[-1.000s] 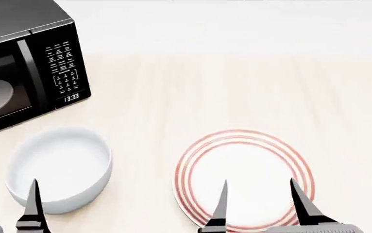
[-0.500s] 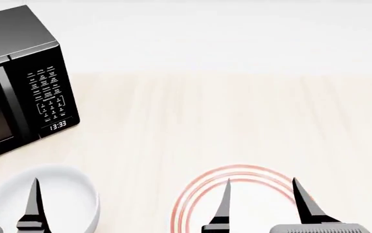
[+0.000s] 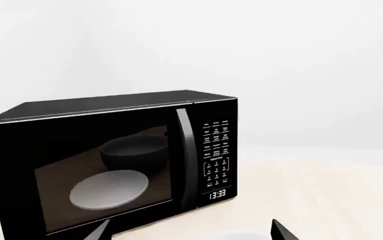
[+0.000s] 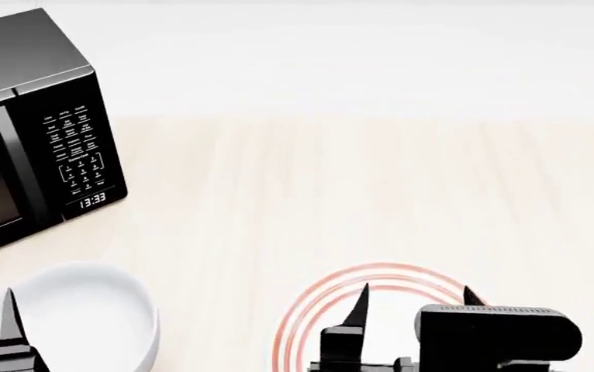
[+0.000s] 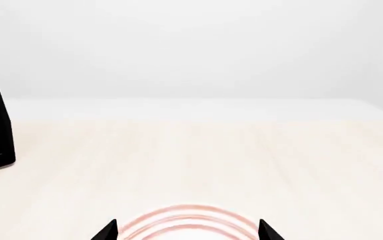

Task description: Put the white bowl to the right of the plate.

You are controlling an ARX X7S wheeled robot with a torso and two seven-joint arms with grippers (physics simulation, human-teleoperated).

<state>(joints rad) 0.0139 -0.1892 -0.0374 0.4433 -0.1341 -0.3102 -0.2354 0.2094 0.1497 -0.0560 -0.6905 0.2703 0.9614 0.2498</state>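
Two grippers hover near the dishes on the pale wooden table (image 4: 308, 178), both empty.

Left gripper (image 3: 188, 231) hangs over the white bowl (image 4: 95, 310), jaws spread wide; right gripper (image 4: 413, 302) hangs above the red-ringed plate (image 4: 328, 298), jaws also apart. Bowl sits near-left, well left of the plate, just in front of the black microwave (image 4: 28, 132), whose clock reads 13:33.

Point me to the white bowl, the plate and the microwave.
white bowl (image 4: 90, 306): head view, inner wall.
plate (image 4: 405, 277): head view, red-ringed far rim.
microwave (image 3: 118, 150): left wrist view, door glass.
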